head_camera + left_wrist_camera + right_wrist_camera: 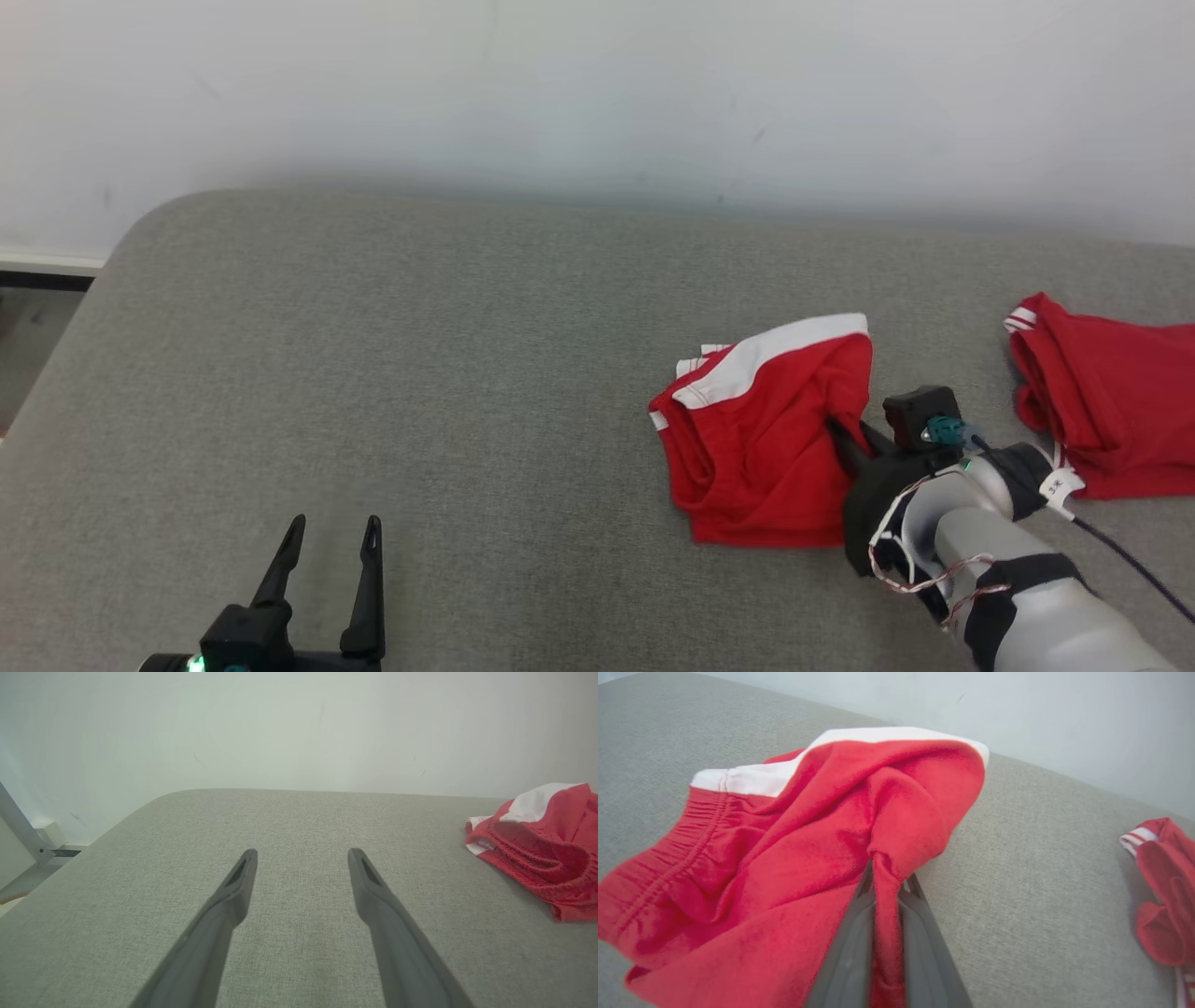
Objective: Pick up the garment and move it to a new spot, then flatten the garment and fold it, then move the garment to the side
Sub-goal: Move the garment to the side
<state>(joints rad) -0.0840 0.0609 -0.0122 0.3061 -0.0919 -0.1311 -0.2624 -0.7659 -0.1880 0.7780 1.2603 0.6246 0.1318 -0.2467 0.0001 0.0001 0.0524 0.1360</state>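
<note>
1. A grey woven upholstered surface [420, 373] runs across the head view. Its far left corner is rounded, and its back edge meets a plain white wall [597, 93].
2. Past that corner, a pale skirting strip [47, 257] runs along the foot of the wall above a patch of grey floor [28, 345]. In the left wrist view, a slanted grey metal strut [18, 826] stands off the same corner.
3. The wall has a few faint dark scuffs.
4. The red shorts [756, 439] lie rumpled on the right half of the surface, with a broad white band [775, 350] along their far edge.
5. The right gripper [840, 431] is at the shorts' right edge. Its fingers are pressed together on a gathered fold of the red cloth, and the right wrist view shows that fold pulled up between them.
6. A second red garment [1111, 411] with thin white stripes lies apart, further right.
7. The left gripper [336, 523] is low over bare fabric at the lower left, with its fingers spread and nothing between them.
8. A small white tag [1062, 485] on the right wrist carries dark marks too small to read.
</note>
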